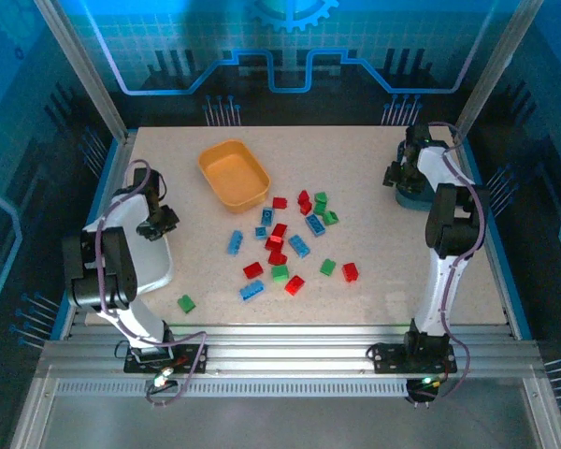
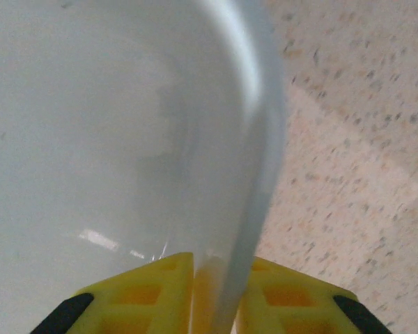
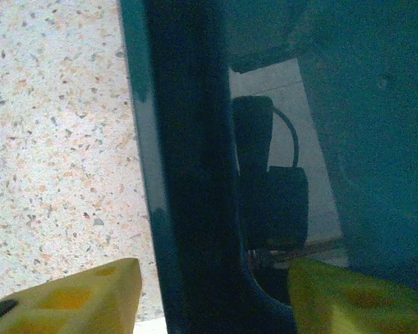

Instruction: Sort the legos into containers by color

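White tray (image 2: pixel 90 139), seemingly teal tray (image 3: pixel 184 139)

No readable text, numbers or brand marks are showing; a gear-outline graphic (image 1: pixel 293 9) is sitting on the back panel (image 1: pixel 374 28).

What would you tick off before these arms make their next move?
1. Left claw pinching white tray rim: not yet, still closing.
2. Right claw gripping dark teal tray wall: not ok, it straddles the wall with a gap.
3. Orange tray upright and empty: ok.
4. Lego pile mid-table, touched by neither claw: ok.
5. Lone green brick clear of the white tray: ok.
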